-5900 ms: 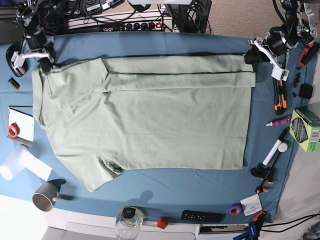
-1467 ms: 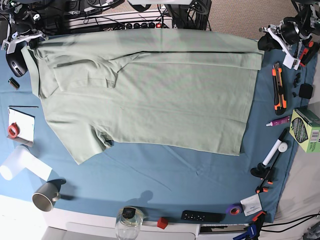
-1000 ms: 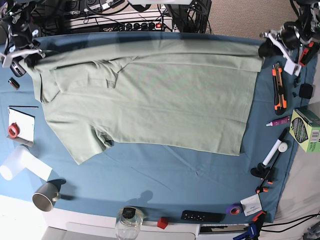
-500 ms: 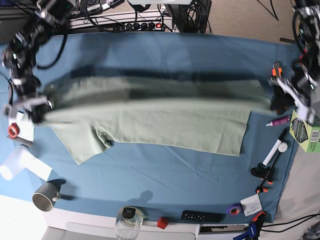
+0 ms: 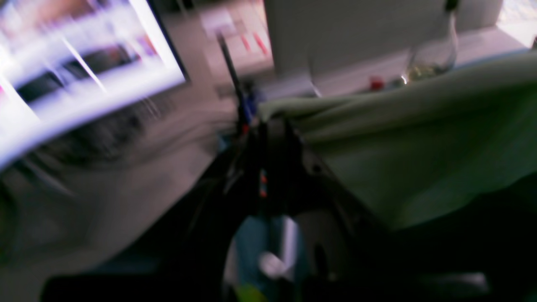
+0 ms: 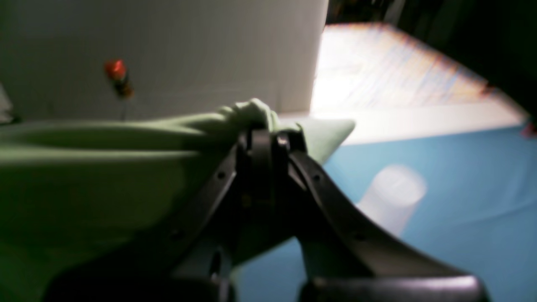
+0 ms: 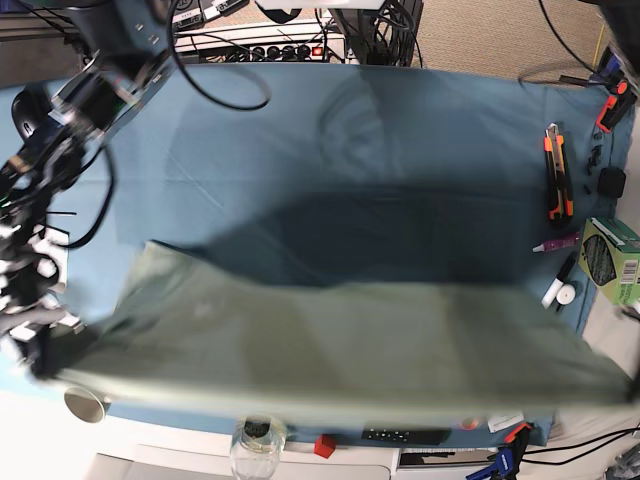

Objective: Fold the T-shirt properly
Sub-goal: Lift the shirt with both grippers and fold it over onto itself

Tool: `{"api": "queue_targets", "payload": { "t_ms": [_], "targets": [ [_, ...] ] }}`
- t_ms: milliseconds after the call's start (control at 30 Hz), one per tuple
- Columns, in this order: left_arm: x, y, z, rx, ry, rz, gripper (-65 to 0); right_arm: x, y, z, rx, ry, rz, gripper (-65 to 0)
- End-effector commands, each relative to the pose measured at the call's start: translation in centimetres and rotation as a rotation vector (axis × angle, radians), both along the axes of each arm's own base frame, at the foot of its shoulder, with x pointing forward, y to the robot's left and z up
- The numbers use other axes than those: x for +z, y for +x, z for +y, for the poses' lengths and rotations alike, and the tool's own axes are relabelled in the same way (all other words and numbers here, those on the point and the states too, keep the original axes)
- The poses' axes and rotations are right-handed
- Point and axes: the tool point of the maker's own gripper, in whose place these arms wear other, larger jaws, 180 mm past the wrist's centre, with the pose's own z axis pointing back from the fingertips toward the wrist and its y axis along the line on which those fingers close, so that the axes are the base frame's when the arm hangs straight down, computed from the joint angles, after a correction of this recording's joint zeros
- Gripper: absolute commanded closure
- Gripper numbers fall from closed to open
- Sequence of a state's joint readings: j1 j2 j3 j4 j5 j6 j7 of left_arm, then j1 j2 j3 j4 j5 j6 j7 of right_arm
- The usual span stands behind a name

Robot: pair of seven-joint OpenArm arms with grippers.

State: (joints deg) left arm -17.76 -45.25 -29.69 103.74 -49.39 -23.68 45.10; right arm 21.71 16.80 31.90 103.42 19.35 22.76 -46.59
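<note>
The pale green T-shirt hangs stretched and blurred over the front half of the blue table cloth, casting a dark shadow behind it. My right gripper is shut on a bunched corner of the T-shirt. In the base view that gripper sits at the far left, near the table's front edge. My left gripper is shut on the opposite edge of the T-shirt; in the base view it is out of frame at the lower right.
A mug, a glass jar, a red cube and a black remote line the front edge. An orange utility knife, a marker and a green box lie on the right. Cables and a power strip run along the back.
Both arms have swept the held edge of the T-shirt from the far side of the table to its front edge. The shirt now hangs over the front half.
</note>
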Motion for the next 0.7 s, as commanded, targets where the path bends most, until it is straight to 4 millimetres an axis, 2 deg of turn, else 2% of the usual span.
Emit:
{"api": "queue_targets", "payload": {
  "t_ms": [0,67,167,300,467,533,667],
  "targets": [
    [2.8,-0.2,1.7,0.064,0.035,-0.057,0.0,2.3,-0.6,-1.5,-0.053,-0.041,-0.046,0.0],
    [3.6,-0.4,2.3,0.08,0.047,-0.055,0.0,2.0,-0.8,-2.0,-0.062,-0.054,-0.016,0.0],
    [1.9,-0.7,2.1,0.059,0.048,0.018,0.0,-0.6,-1.9,-2.6,-0.068,-0.031,0.049,0.0],
    [-3.4,-1.4,1.4,0.035,0.01,0.152,0.0,-5.2,-4.6,-3.8,-0.083,0.041,0.159,0.0],
    [-10.3,-3.5,0.2,-0.01,-0.024,0.344,0.0,-9.0,-8.9,-5.6,-0.107,0.167,0.241,0.0],
    [-12.3,-4.4,0.2,-0.008,-0.025,0.406,0.0,-10.1,-10.6,-6.1,-0.113,0.204,0.269,0.0],
    [-15.0,-6.0,0.3,0.0,-0.027,0.491,0.0,-12.0,-13.2,-6.5,-0.114,0.221,0.327,0.0]
  ]
}}
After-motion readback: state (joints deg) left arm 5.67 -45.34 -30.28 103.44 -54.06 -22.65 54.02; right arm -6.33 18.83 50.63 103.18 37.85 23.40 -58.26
